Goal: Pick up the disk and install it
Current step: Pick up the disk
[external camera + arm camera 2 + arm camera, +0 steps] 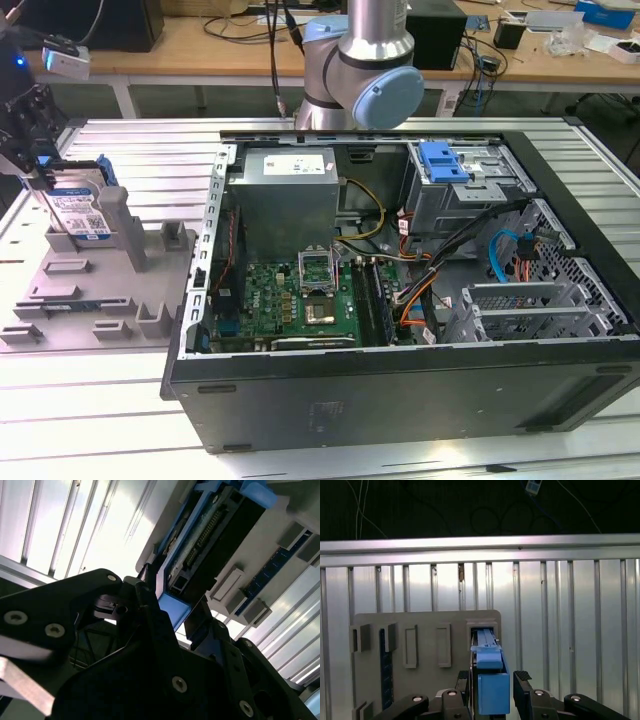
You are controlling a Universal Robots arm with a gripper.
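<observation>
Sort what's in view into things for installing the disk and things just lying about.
For the job:
disk, standing on edge in the grey holder
gripper, open, astride the disk
computer case, lid off

Just there:
power-supply box
motherboard
clutter on the bench behind

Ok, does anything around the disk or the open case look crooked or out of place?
Nothing stands out. The disk stands upright in its slot on the grey fixture, with the gripper lined up around its blue bracket. The open computer case shows loose cables, but nothing spilled or broken.
</observation>
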